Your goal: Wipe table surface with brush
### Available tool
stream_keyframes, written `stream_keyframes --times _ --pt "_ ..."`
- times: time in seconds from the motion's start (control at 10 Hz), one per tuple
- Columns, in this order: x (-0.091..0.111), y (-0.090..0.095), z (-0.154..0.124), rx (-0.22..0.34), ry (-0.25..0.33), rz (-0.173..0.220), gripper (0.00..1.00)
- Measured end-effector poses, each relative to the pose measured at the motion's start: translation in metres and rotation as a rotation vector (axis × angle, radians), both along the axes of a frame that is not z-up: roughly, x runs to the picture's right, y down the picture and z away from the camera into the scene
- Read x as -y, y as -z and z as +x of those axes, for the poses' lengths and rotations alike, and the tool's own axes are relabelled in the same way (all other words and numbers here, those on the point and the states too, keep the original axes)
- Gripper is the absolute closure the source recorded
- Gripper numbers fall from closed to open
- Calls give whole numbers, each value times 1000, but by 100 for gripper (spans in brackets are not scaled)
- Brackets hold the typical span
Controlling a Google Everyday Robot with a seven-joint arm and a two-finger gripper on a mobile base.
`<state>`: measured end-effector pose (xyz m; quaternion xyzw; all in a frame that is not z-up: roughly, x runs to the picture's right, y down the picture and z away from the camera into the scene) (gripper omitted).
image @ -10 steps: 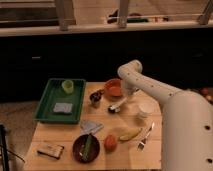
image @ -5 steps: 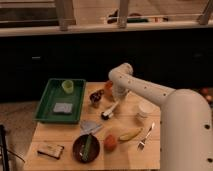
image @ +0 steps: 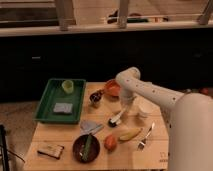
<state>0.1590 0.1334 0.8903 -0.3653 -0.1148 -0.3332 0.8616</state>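
The brush (image: 116, 119) has a white handle and a small dark head that rests on the table surface (image: 65, 135), a light tan wooden top. My gripper (image: 124, 107) hangs from the white arm that comes in from the right and bends down over the middle of the table. It is shut on the upper end of the brush handle. The brush slants down to the left, its head just behind the banana (image: 130, 134) and to the right of the grey cloth (image: 91, 127).
A green tray (image: 47, 102) at the left holds a green cup (image: 67, 86) and a grey pad (image: 63, 107). Around the brush are an orange bowl (image: 112, 89), a white cup (image: 145, 107), a fork (image: 146, 135), an orange fruit (image: 110, 142) and a dark bowl (image: 86, 147).
The gripper and brush swung left over the table half a second ago. They have now come back right and toward the front edge, the brush head sliding nearer the banana.
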Motion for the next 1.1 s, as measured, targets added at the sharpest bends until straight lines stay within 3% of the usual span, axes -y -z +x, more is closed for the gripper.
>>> stream_keyframes --times 0.2,0.6,0.9,1.1 --pt "3 0 24 -49 -27 6 100" --pt "35 -11 41 -133 -88 71 100" --pt "56 -24 22 -123 -102 110 100" --pt "60 -28 6 -98 -91 116 100"
